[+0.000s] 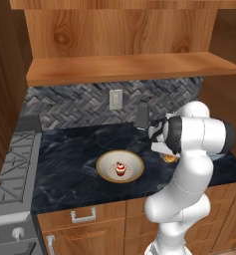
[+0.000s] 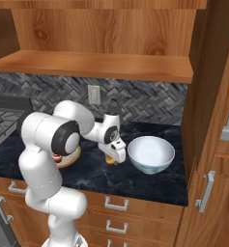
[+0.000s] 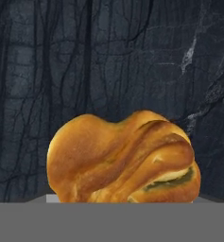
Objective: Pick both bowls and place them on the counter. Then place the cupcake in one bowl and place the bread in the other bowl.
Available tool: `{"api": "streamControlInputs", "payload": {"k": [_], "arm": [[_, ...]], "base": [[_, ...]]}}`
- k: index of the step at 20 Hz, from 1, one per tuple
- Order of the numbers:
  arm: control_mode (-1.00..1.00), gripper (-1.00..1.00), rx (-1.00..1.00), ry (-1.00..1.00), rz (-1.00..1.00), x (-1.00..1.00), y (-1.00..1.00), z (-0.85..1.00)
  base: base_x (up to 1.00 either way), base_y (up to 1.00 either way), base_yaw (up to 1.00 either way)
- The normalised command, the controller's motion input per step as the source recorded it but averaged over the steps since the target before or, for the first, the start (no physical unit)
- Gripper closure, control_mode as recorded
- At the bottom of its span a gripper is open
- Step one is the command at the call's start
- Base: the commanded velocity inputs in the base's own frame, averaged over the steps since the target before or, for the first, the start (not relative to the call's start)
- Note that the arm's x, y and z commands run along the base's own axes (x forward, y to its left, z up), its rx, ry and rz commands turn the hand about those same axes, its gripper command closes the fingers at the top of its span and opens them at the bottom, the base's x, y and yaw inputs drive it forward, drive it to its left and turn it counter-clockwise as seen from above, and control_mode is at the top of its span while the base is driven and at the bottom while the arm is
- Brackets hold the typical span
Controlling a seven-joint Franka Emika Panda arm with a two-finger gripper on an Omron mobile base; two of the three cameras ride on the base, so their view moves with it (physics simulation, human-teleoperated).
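The shallow cream bowl [image 1: 119,166] with the tan rim sits on the black marble counter [image 1: 69,164], and the cupcake [image 1: 120,169] stands in its middle. To its right the deeper white bowl [image 2: 150,153] with the blue pattern stands empty on the counter. Between the two bowls lies the golden-orange bread [image 2: 110,159], which looms close in the hand view [image 3: 123,158]. My gripper [image 2: 113,156] is lowered right over the bread. Its fingertips are hidden, so I cannot see how wide the jaws stand or whether they touch the bread.
A wooden shelf [image 1: 129,68] runs above the counter. A stove [image 1: 10,174] borders the counter on the left and a tall wooden cabinet [image 2: 210,111] on the right. A wall outlet [image 1: 116,99] sits in the herringbone backsplash, with a dark object [image 1: 142,115] to the right of it.
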Motion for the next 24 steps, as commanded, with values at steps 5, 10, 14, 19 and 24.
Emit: {"api": "streamControlInputs", "payload": {"k": [5, 10, 14, 19, 24], "arm": [[-1.00, 1.00, 0.00, 0.00, 0.00, -0.46, 0.08, 0.43], [-1.00, 1.00, 0.00, -0.02, 0.00, -0.40, 0.00, 0.84], [-1.00, 1.00, -0.01, -0.03, 0.00, -0.23, 0.00, 0.87], [-1.00, 1.00, -0.01, -0.02, -0.01, -0.07, -0.09, 0.63], [-1.00, 1.00, 0.00, 0.00, -0.03, 0.00, -0.39, 0.40]], "base": [[0.00, 0.00, 0.00], [0.00, 0.00, 0.00], [0.00, 0.00, 0.00], [0.00, 0.00, 0.00], [0.00, 0.00, 0.00]]}}
